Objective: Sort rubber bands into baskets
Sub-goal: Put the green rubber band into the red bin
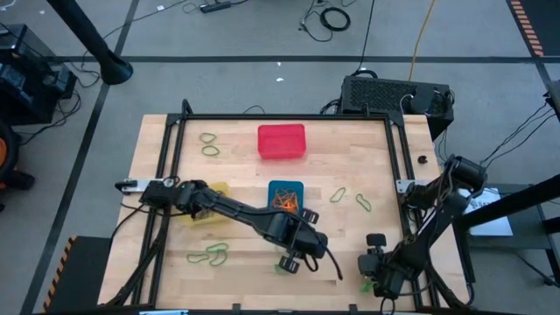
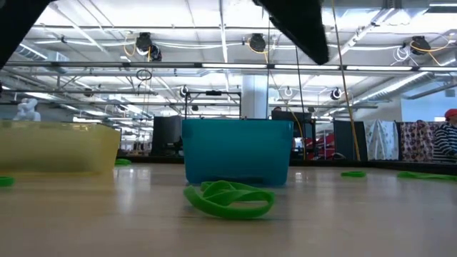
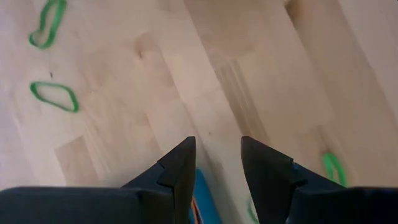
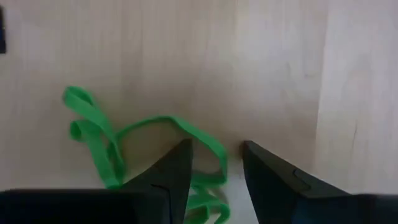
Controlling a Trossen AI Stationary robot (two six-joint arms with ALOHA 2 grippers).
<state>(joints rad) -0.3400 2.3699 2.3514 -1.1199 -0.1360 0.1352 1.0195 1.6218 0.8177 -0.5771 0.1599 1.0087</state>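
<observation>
Bench (image 1: pixel 350 144): I see the red basket (image 1: pixel 282 142) at the far side, the blue basket (image 1: pixel 285 196) mid-bench holding orange bands (image 1: pixel 284 202), and the yellow basket (image 1: pixel 210 204) partly under my left arm.
Left gripper (image 3: pixel 216 163): jaws apart, nothing between them, hanging over bare wood just near of the blue basket.
Right gripper (image 4: pixel 214 168): jaws parted, low at the near right edge; I judge it the nearer arm.
Green band (image 4: pixel 124 146): a crumpled loop lying just ahead of the right jaws and mostly to one side, with a strand between them.
Hidden: its near end runs under the jaws, so I cannot tell contact.
</observation>
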